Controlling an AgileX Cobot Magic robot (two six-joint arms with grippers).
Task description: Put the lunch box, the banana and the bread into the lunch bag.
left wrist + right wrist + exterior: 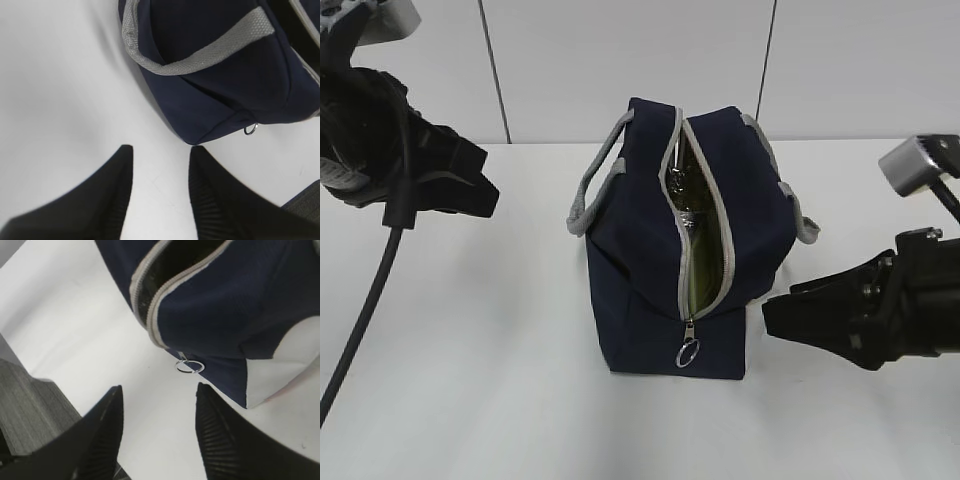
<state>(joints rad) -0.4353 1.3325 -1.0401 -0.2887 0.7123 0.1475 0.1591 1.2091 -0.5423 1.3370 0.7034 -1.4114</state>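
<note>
Standing between both claws, lunch bag (650, 290) touches neither.

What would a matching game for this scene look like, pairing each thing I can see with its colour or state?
Things:
1. lunch bag
2. strap handles
3. ring pull
4. left gripper

Descriptions:
A. grey webbing
B. navy blue, zipper open along the top
C. open and empty, above the white table
D. metal, hanging at the low end of the zipper

Pairs: 1-B, 2-A, 3-D, 4-C
</note>
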